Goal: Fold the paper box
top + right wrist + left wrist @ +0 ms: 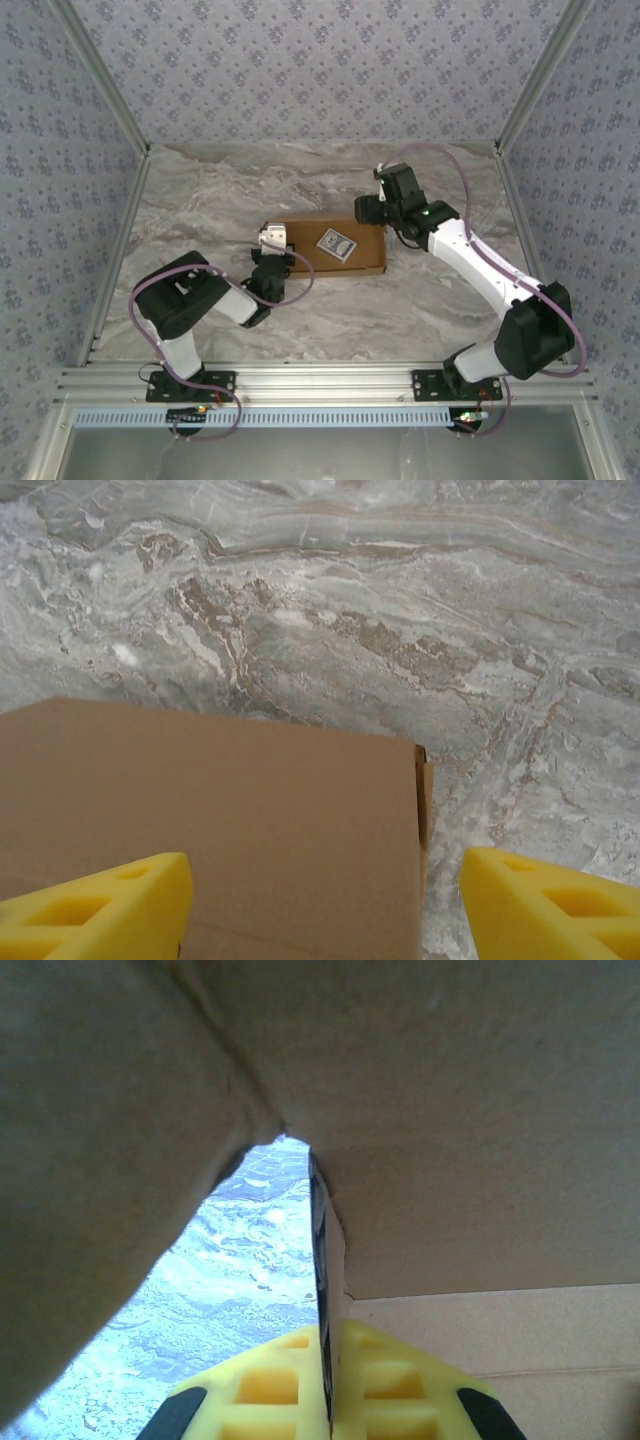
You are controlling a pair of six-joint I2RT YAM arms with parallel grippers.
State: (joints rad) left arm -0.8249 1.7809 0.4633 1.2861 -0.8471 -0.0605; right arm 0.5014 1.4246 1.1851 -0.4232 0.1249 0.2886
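Observation:
The paper box (352, 263) stands open in the middle of the marble table, brown cardboard with a small white-and-dark card (337, 243) inside it. My left gripper (274, 262) is at the box's left end. In the left wrist view its yellow fingers (270, 1385) are shut on a thin cardboard flap edge of the paper box (450, 1110). My right gripper (373, 211) hovers at the box's far right corner. In the right wrist view it (325, 910) stands open, straddling the corner of the paper box (220, 810) without touching it.
The marble table (220, 190) is bounded by patterned walls at the left, right and back and an aluminium rail (320, 380) at the near edge. Bare table surface (400, 600) lies beyond the box's far edge.

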